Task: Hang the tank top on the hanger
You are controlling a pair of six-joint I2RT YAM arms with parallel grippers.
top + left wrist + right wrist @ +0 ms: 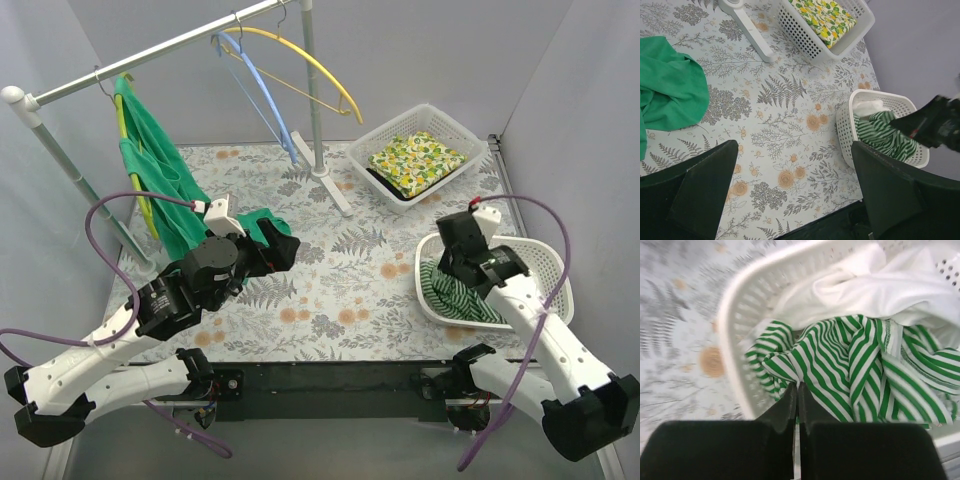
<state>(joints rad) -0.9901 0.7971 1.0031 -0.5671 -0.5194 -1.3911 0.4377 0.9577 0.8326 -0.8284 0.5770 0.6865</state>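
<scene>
Green-striped tank top (865, 365); right fingers (780, 415) closed, tips touching it; left fingers (700, 190) wide, empty

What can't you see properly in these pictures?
Top view: the right arm covers most of the tank top in its basket.
Right wrist view: the right gripper is shut at the stripes; pinched cloth or not, unclear.
Top view: the hanger hook is too small.

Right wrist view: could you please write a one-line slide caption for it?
Closed right hand at the striped tank top, which lies with white cloth in a basket.
</scene>
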